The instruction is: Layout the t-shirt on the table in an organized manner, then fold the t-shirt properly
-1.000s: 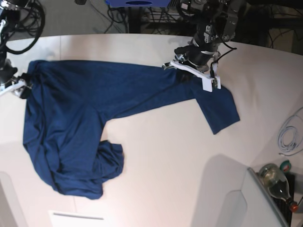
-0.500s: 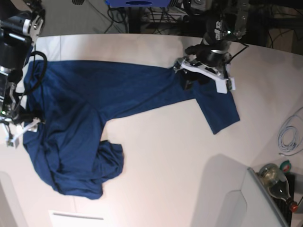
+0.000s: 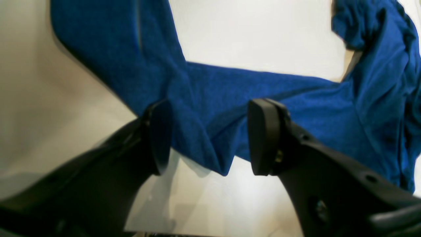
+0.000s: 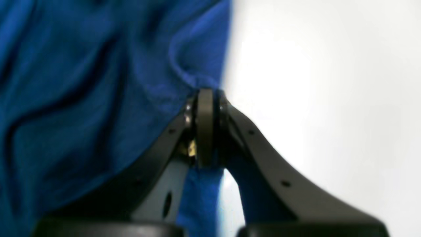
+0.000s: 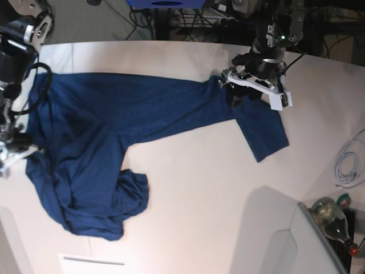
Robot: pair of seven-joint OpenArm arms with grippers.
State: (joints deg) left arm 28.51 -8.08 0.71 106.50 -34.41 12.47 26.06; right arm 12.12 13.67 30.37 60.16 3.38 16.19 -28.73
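The dark navy t-shirt (image 5: 142, 108) lies across the white table (image 5: 199, 188), stretched out along the far side and bunched into a heap at the near left. My left gripper (image 5: 255, 91) hovers over the shirt's right end. In the left wrist view it (image 3: 210, 138) stands open, with a raised fold of the t-shirt (image 3: 204, 108) between the pads. My right gripper (image 5: 16, 153) is at the shirt's left edge. The right wrist view shows it (image 4: 205, 125) shut on the edge of the t-shirt (image 4: 98, 98), with fabric pinched between the jaws.
A coiled white cable (image 5: 348, 162) lies at the table's right edge. A glass bottle (image 5: 333, 220) and a grey panel (image 5: 285, 240) sit at the near right. Dark cables and equipment crowd the space behind the table's far edge.
My left gripper opened, let go of the shirt and shifted slightly right. My right arm moved down the shirt's left edge toward the near side and shut on the fabric.
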